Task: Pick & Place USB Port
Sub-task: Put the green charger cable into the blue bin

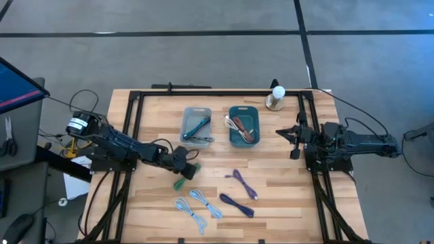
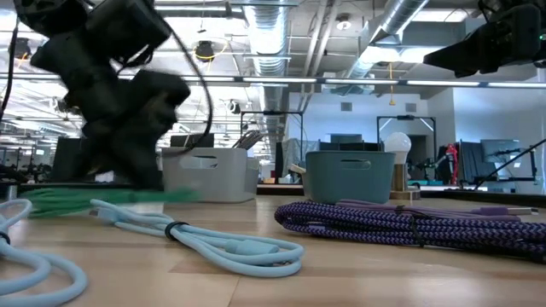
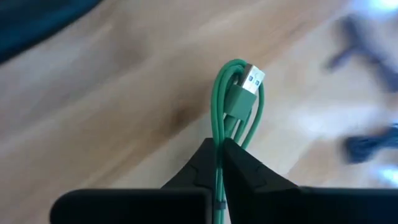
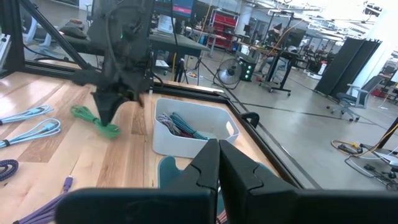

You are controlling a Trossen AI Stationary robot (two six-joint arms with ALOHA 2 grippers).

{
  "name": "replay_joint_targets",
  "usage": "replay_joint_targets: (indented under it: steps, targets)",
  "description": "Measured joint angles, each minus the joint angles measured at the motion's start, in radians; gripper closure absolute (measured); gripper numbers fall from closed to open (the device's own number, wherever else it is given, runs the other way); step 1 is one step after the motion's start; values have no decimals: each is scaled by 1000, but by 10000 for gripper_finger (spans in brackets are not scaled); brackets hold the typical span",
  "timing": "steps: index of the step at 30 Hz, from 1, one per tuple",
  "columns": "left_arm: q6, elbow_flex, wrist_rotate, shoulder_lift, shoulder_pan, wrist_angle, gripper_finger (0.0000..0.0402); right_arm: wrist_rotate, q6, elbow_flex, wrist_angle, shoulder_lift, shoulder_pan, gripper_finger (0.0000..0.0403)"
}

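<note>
A coiled green USB cable (image 3: 239, 99) with a silver plug (image 3: 253, 79) sits in my shut left gripper (image 3: 219, 144). The gripper is at the table's left middle (image 1: 189, 167). In the right wrist view the cable (image 4: 93, 119) trails from the gripper onto the wood. A grey bin (image 1: 196, 125) and a teal bin (image 1: 244, 126) with cables in them stand toward the far edge. My right gripper (image 1: 285, 133) waits shut and level at the right, holding nothing. My left gripper pinches several strands of the folded green cable (image 3: 217, 134) between its two fingers, just behind the plug end. The fingers slant down from the table's left. The looped end with the plug sticks out past the fingertips, and the cable's other end (image 1: 180, 183) lies on the table.
Two light blue cable bundles (image 1: 198, 207) and two purple ones (image 1: 241, 193) lie on the wood toward the near edge. A lamp with a white bulb (image 1: 276, 97) stands at the far right. A black frame (image 1: 129, 135) borders the table.
</note>
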Motion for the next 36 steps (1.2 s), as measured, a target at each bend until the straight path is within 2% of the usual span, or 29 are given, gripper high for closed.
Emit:
replay_joint_targets:
  steps: [6, 11, 19, 26, 28, 36]
  targets:
    - [125, 51, -49, -87, 21, 8, 394, 0, 0, 0, 0, 0, 0, 403]
    - [298, 113, -65, -146, 32, 22, 394, -3, 58, 0, -18, 2, 0, 403]
    - [617, 214, -135, -163, 35, 60, 395, -3, 65, 0, -9, 2, 0, 403]
    - [844, 228, -135, -163, 136, 93, 395, -2, 77, 1, 104, 65, -3, 403]
    - [891, 228, -118, -163, 191, 104, 395, -2, 70, 1, 136, 106, -14, 403]
    - [1023, 228, 149, -163, 424, 231, 395, -12, 54, 1, 345, 315, -103, 403]
